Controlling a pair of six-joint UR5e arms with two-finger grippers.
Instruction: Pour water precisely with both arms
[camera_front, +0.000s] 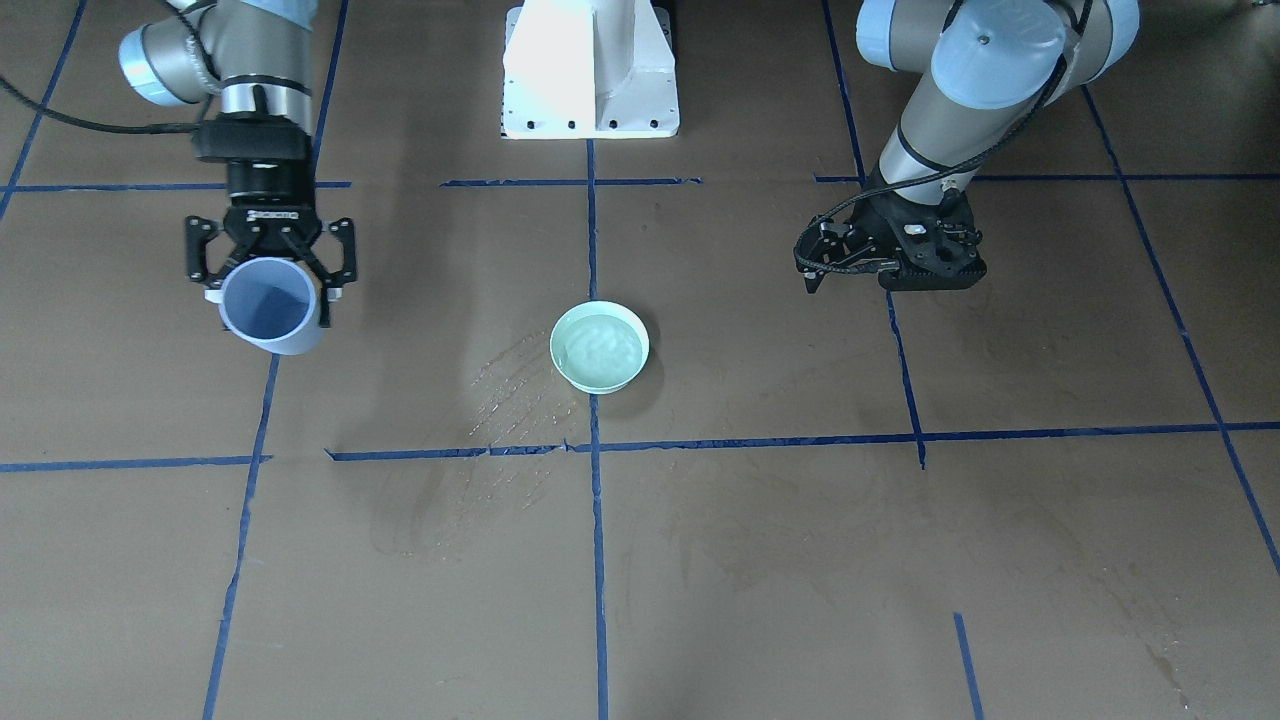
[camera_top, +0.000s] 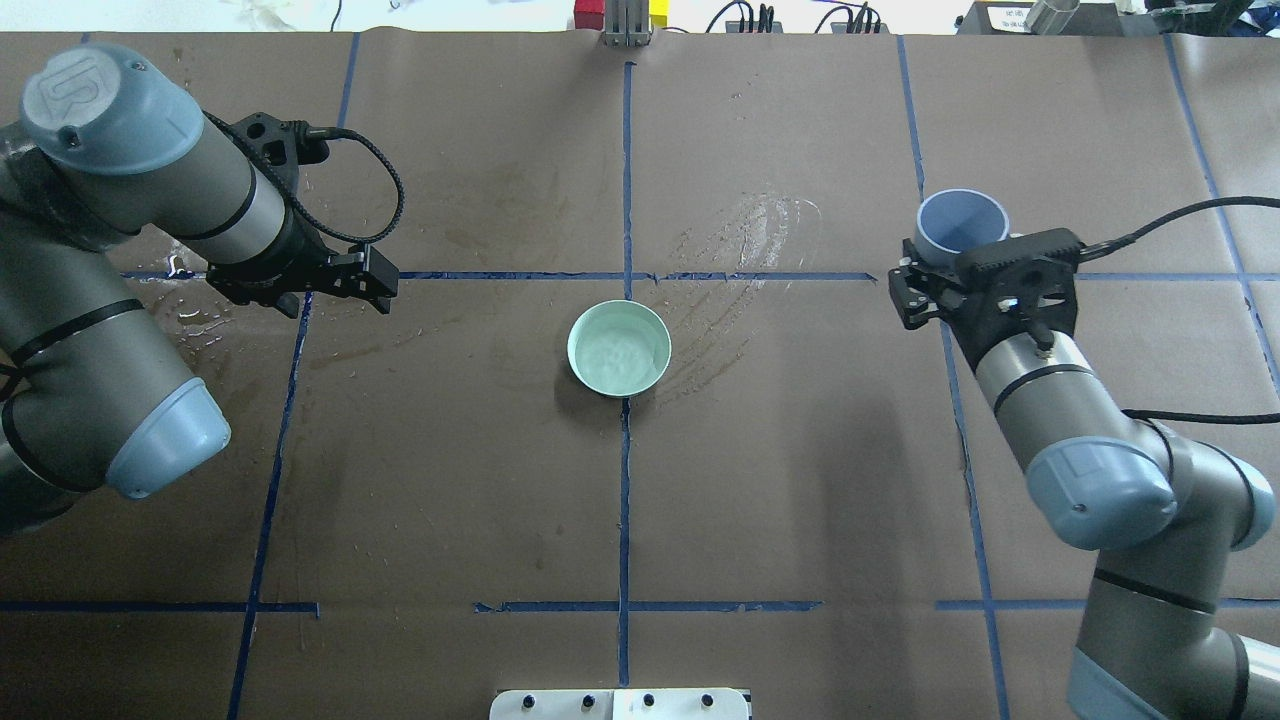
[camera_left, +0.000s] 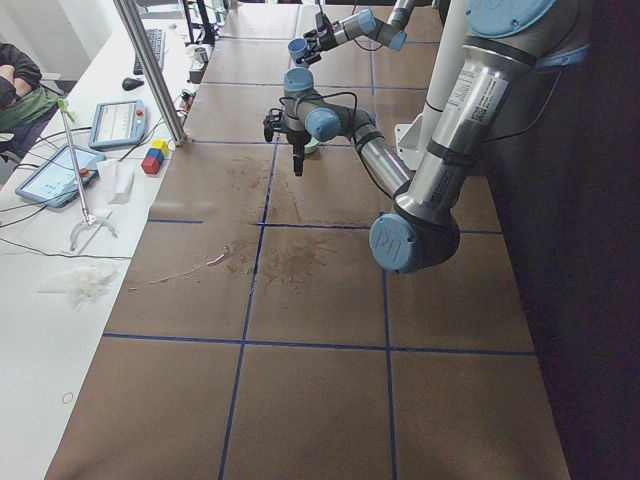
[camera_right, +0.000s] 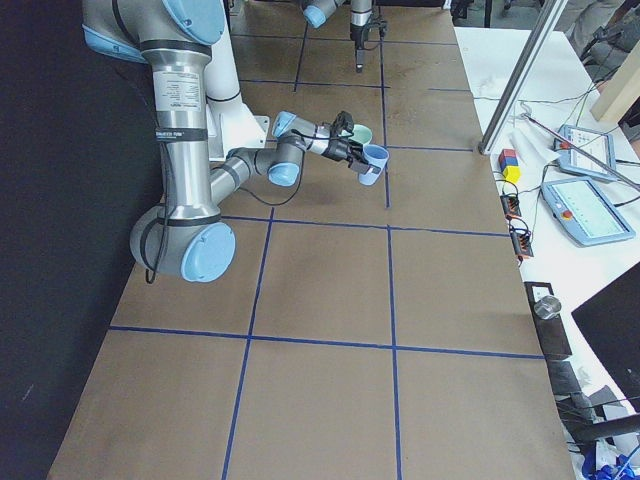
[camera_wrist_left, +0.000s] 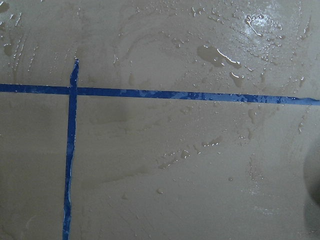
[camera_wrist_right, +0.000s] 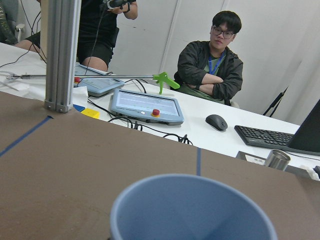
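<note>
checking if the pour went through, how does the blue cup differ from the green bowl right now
The blue cup is taller and narrower; the green bowl is low and wide. The cup is clamped in the right gripper; the bowl stands free on the table. The bowl holds rippling water; the cup looks empty. Both are plain, round and open-topped.

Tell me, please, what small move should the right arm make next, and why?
Probably lower the blue cup to the table: the green bowl already holds rippling water, and the right hand holds the cup off to the side, seemingly empty.
</note>
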